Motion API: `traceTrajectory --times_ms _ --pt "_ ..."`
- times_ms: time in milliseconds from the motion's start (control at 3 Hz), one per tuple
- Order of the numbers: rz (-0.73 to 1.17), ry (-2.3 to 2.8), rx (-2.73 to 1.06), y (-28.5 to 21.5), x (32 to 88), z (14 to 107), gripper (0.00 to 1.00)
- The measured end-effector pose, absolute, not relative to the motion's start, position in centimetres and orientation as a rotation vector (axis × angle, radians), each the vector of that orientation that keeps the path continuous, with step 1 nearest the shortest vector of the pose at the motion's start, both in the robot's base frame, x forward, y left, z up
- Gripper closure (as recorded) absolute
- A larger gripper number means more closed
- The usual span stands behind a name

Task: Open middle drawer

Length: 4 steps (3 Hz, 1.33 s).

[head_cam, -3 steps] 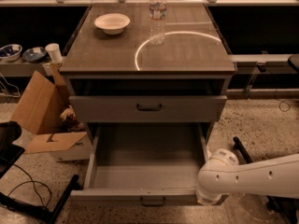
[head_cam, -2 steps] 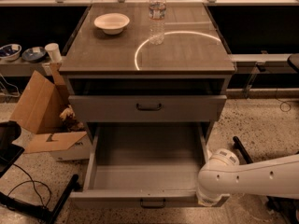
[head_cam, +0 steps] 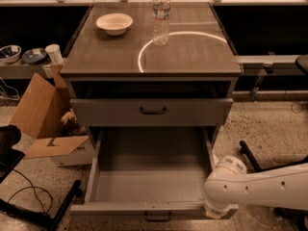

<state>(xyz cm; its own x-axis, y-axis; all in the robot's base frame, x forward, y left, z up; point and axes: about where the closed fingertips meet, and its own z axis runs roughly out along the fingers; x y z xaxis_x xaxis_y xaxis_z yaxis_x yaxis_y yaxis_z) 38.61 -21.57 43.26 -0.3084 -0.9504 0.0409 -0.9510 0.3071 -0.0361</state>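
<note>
The top drawer (head_cam: 152, 111) is a grey front with a small dark loop handle at its centre, under the dark top slot. It stands partly pulled out from the cabinet. Below it the middle drawer (head_cam: 149, 186) is pulled far out and shows a plain grey inside. My white arm comes in from the right. Its gripper (head_cam: 217, 211) sits at the right front corner of that pulled-out drawer, well below and right of the top drawer's handle. The wrist housing hides its tip.
On the cabinet top (head_cam: 192, 57) stand a white bowl (head_cam: 114, 23) and a water bottle (head_cam: 161, 16). A cardboard box (head_cam: 45, 119) sits on the floor at left, with black gear and cables (head_cam: 29, 196) beside it. Shelves run behind.
</note>
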Motion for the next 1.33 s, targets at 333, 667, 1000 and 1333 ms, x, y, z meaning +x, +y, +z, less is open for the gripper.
traceTrajectory --times_ms 333,667,1000,1333 --pt "0.089 -2.523 1.810 -21.94 37.38 43.27 1.00" --pt "0.089 -2.523 1.810 -21.92 37.39 43.27 0.86" --pt "0.089 -2.523 1.810 -21.92 37.39 43.27 0.62" --pt "0.094 -2.524 1.808 -21.96 37.37 43.39 0.31"
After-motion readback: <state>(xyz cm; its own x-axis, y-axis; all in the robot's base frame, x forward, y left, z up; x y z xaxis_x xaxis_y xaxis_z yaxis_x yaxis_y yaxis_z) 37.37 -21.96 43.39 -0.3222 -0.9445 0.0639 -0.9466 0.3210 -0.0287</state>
